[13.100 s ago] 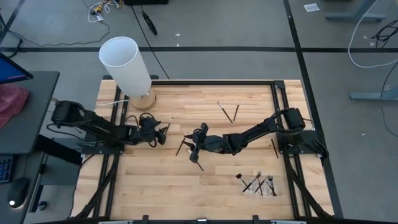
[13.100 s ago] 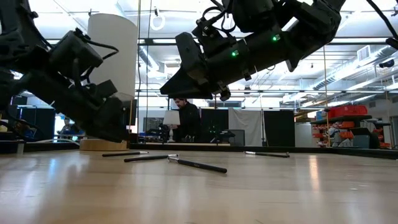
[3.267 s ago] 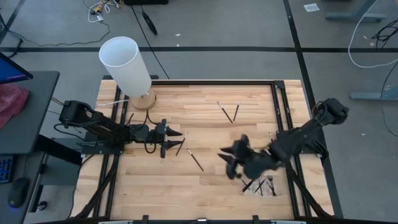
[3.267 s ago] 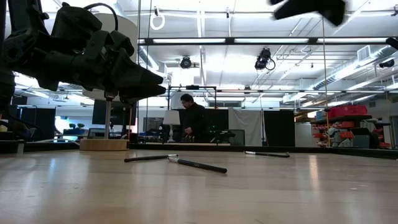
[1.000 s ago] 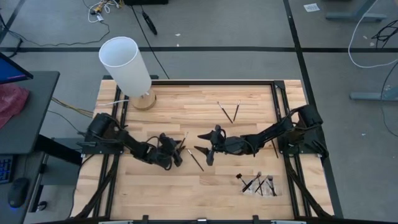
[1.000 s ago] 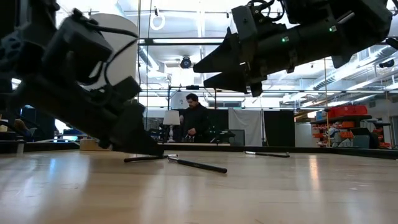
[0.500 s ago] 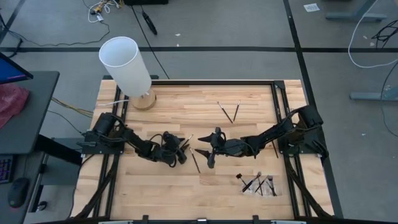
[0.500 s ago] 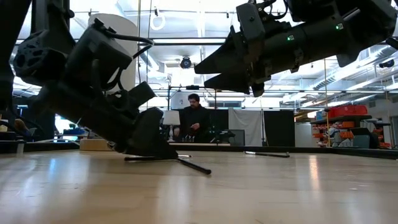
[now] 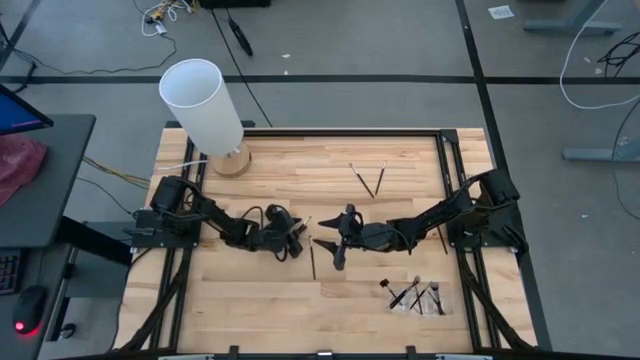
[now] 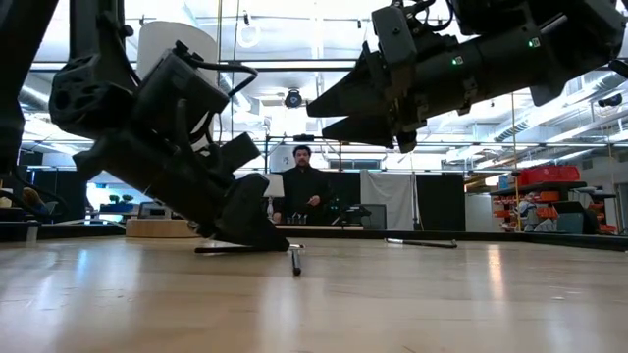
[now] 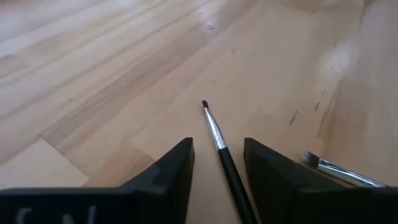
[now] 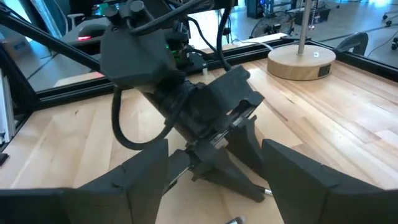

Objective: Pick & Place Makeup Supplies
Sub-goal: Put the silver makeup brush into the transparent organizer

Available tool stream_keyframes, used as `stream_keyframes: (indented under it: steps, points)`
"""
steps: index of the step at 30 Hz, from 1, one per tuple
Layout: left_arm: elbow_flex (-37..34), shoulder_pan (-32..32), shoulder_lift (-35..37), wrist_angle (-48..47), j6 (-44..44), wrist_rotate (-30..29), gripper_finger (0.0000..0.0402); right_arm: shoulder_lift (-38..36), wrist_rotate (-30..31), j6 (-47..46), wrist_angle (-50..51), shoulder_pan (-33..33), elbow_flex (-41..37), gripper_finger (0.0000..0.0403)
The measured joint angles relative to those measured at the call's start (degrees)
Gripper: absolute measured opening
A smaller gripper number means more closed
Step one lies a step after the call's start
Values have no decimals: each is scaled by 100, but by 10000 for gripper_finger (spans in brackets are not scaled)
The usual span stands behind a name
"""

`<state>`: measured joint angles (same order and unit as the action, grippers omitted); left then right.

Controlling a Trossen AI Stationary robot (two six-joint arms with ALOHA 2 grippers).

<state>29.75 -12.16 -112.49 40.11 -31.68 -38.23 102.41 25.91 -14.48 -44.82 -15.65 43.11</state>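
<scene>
Makeup brush (image 11: 219,144) lies flat on the table (image 9: 260,290), right between the fingers (image 11: 171,171) of the left hand (image 9: 297,243). Fingers stand apart w/ gaps both sides of the handle, not clamped yet; tips look down at or near the wood. Bristle tip points away from the wrist. In the high view that same brush (image 9: 311,262) shows as a short pale end poking out just past the left hand, toward the back right.

Step in hand, as I read it: pick phase, left hand lined up over the brush, grasp not made. Next move prob. needs the fingers squeezed in on the thin handle w/o it rolling or skidding away, then a lift.

A second brush (image 11: 339,170), pale ferrule, lies just beside the left hand's far finger, not touching the first as far as I can see.

Right hand (image 9: 332,249) hovers just across from the left hand, above the table, spread wide and holding nothing.

Farther from the left hand: two crossed brushes (image 9: 368,178) toward the back, a heap of brushes (image 9: 413,295) front-right, well apart. White cylinder (image 9: 203,106) on a wooden base at back-left corner.
</scene>
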Motion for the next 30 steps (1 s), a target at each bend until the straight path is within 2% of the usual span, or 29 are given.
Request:
stream_keyframes:
  steps: [7,19,24,30]
  points:
    - [-177,-71,4,200,-234,54,107,0,-1,0,0,-1,0,261]
    - [-269,-272,9,385,-232,269,167,2,-1,0,4,-37,0,261]
    - [-268,-395,17,166,-482,33,167,2,0,0,4,-58,0,261]
    - [-268,-398,22,134,-797,-3,147,2,0,-2,7,-58,-1,261]
